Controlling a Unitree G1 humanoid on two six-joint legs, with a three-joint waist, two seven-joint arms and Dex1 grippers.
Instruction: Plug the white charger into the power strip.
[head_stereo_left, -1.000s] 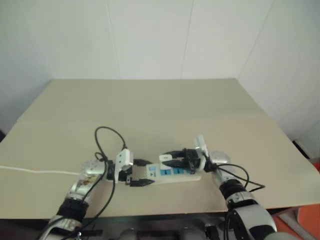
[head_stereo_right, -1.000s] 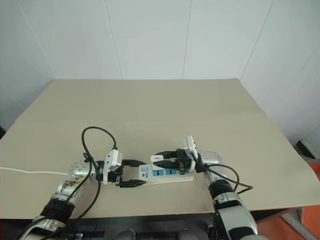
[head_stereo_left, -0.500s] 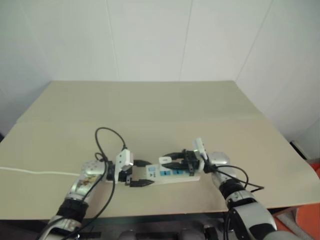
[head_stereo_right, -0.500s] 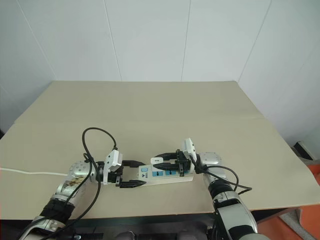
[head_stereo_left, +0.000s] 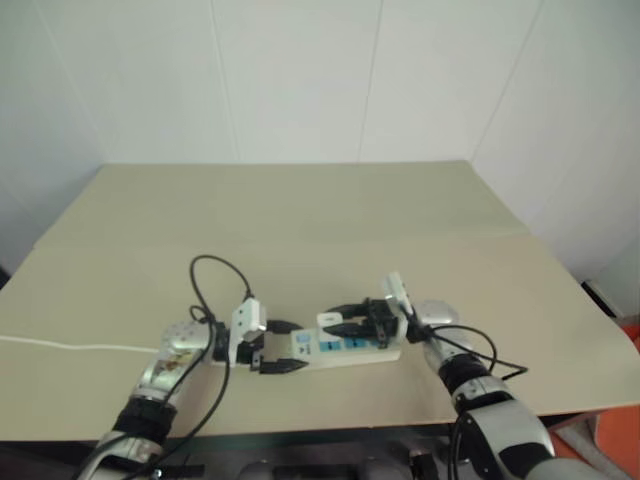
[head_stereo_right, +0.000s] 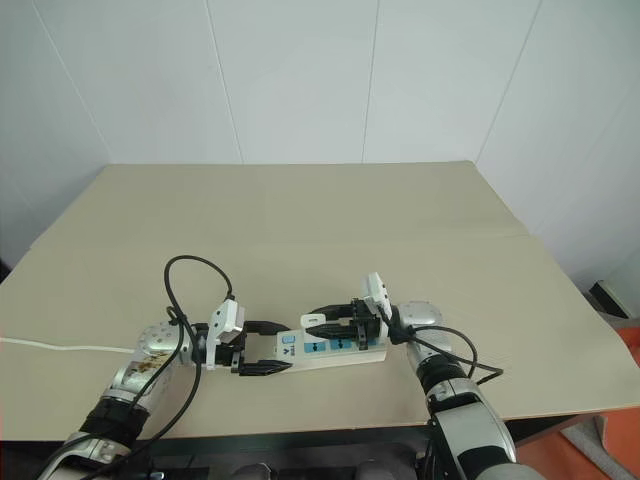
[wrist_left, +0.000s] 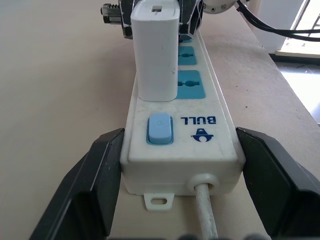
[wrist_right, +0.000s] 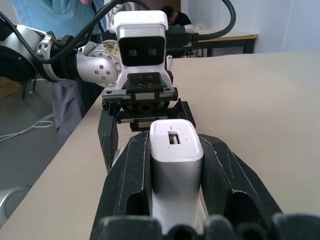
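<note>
The power strip (head_stereo_right: 340, 350) lies on the tan table near its front edge, its blue switch (wrist_left: 159, 129) toward my left arm. My left gripper (head_stereo_right: 288, 347) is shut on the strip's switch end, one black finger (wrist_left: 95, 175) pressed against each long side. The white charger (wrist_left: 156, 50) stands upright on the socket beside the switch. Its base meets the strip's top and no prongs show. My right gripper (head_stereo_right: 322, 322) reaches in from the right and is shut on the charger (wrist_right: 176, 160), a finger (wrist_right: 130, 175) on each flank.
The strip's thin white cord (head_stereo_right: 60, 347) trails left off the table. A black cable (head_stereo_right: 190, 265) loops above my left wrist. Two more blue sockets (wrist_left: 189, 85) lie behind the charger. A person in a blue shirt (wrist_right: 55, 15) stands beyond the table's left side.
</note>
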